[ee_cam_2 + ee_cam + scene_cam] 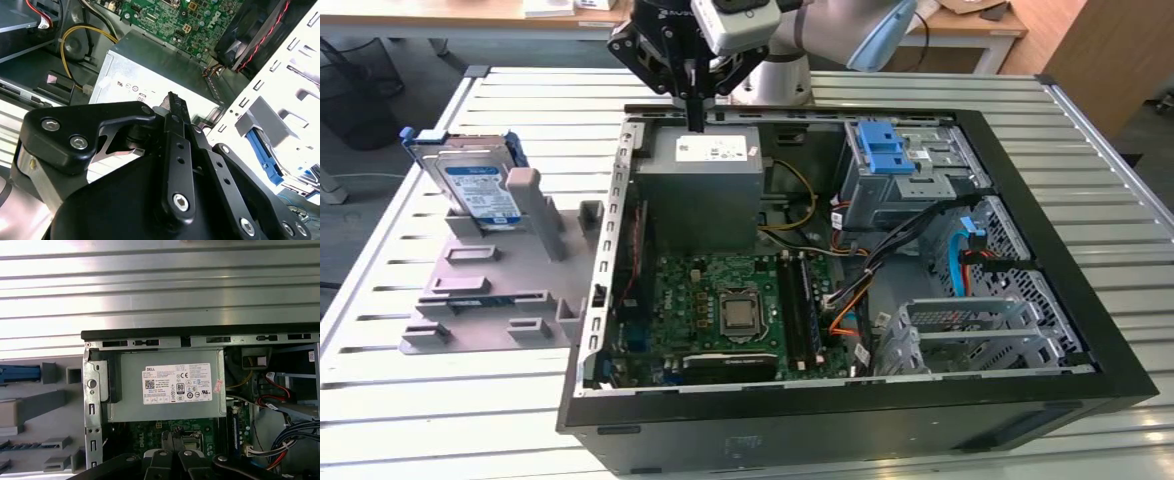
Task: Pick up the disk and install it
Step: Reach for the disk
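In the exterior view the disk (474, 185) stands on edge toward the exterior view's upper left, slotted upright into a grey stand (494, 290) on the slatted table (400, 400), well apart from the open computer case (854, 420). The gripper (696, 125) hangs at the upper middle of the frame, over the back wall of the case, just above the grey power supply box (707, 165). Its fingers look pressed together with nothing between them. The drive cage (914, 180) with its blue latch (887, 145) sits in the case toward the exterior view's upper right. In the second wrist view the gripper (171, 95) points at the power supply box (150, 75), again clenched and empty, with the green circuit board (180, 20) beyond. In the first wrist view the gripper (173, 432) shows over the circuit board (135, 435), and a blue bar (20, 374) outside the case is probably the disk's blue frame seen edge-on. As a judgement, the disk is stiff, dense for its size and sensitive to knocks, with smooth metal faces that may slip. The safer hold would be across the flat faces near the free upper edge, squarely, so that the thin plastic frame is not bent or pried off.
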Robot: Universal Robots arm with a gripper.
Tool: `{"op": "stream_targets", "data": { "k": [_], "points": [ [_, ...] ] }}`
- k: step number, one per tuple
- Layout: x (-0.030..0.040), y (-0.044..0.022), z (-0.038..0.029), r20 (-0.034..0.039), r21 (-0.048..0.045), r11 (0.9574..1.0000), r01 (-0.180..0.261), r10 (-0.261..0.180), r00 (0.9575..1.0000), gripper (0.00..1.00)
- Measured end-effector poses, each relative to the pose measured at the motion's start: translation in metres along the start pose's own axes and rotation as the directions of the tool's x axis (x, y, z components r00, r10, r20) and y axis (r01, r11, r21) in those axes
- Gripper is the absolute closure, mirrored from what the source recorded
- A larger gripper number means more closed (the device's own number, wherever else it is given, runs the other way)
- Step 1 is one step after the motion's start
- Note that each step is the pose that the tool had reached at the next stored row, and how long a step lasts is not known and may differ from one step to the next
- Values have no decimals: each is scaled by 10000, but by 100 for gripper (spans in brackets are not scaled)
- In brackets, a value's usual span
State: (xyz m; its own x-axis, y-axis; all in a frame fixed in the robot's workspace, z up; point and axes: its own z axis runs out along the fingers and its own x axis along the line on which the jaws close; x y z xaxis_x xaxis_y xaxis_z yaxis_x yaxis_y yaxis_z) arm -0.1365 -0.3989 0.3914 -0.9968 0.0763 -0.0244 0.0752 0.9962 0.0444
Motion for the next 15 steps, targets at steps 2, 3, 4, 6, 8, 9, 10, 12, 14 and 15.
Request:
{"op": "stream_targets", "data": {
  "k": [2, 3, 4, 6, 8, 9, 10, 12, 14, 15],
  "points": [
    [6, -1, 2, -1, 0, 10000, 1, -1, 10000, 89],
    [9, -1, 4, -2, 0, 10000, 0, 0, 10000, 89],
    [13, -1, 5, -2, 1, 10000, 0, 0, 10000, 89],
    [18, -2, 9, -5, 1, 10000, 0, 0, 10000, 89],
    [23, -2, 12, -9, 1, 10000, 1, -1, 10000, 89],
    [26, -3, 13, -10, 1, 10000, 0, 0, 10000, 89],
    [29, -3, 15, -11, 1, 10000, 0, 0, 10000, 89],
    [34, -3, 19, -16, 1, 10000, 0, 0, 10000, 89],
    [40, -4, 23, -25, 2, 10000, 0, 0, 10000, 89],
    [43, -4, 25, -29, 3, 10000, -1, 1, 10000, 89]
  ]
}}
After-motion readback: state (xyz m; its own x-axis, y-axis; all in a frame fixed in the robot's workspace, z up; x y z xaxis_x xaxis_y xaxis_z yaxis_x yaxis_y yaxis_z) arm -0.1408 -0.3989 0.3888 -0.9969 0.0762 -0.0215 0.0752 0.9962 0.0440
